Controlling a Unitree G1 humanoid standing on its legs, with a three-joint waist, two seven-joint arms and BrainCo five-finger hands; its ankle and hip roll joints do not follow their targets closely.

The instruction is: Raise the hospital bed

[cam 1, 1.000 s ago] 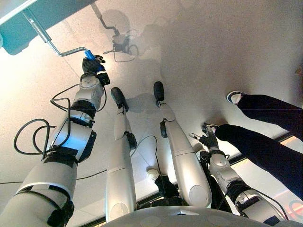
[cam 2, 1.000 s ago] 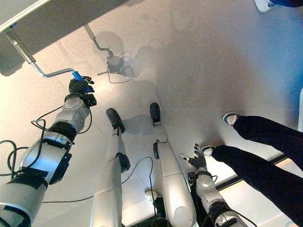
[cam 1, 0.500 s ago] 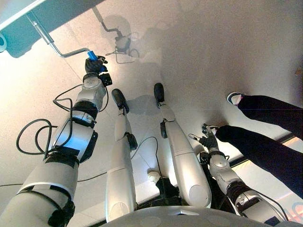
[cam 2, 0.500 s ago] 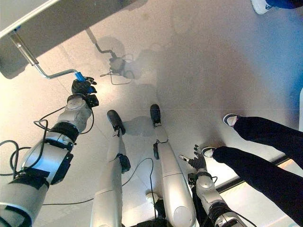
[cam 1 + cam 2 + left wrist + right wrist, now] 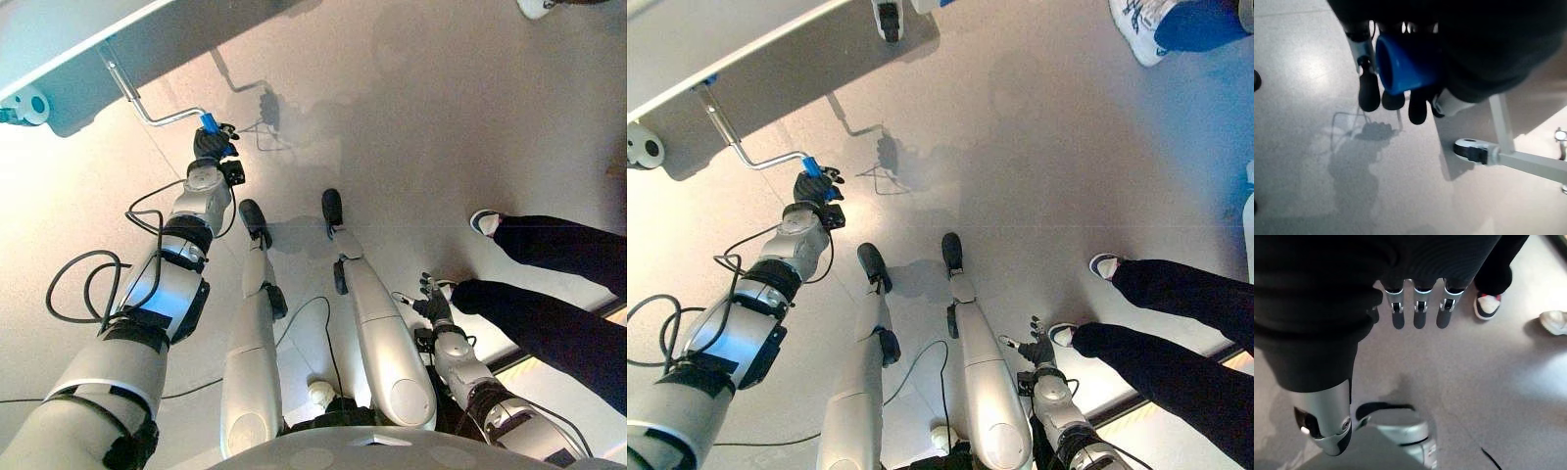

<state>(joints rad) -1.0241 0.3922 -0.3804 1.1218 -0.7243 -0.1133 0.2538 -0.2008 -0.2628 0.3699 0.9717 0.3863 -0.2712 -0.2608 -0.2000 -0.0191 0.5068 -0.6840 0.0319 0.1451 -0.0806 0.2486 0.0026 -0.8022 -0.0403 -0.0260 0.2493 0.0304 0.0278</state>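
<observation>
While the left hand (image 5: 813, 187) grips the blue crank handle (image 5: 1408, 66), cranking should stay smooth; right hand (image 5: 432, 299) hangs relaxed.

The left arm is extended far and to the left, and its left hand (image 5: 213, 143) is closed, fingers (image 5: 1418, 108) curled around a blue grip (image 5: 1405, 63). The right arm is lowered at the near right; the right hand (image 5: 1036, 345) is held relaxed, fingers (image 5: 1418, 316) straight and holding nothing.
</observation>
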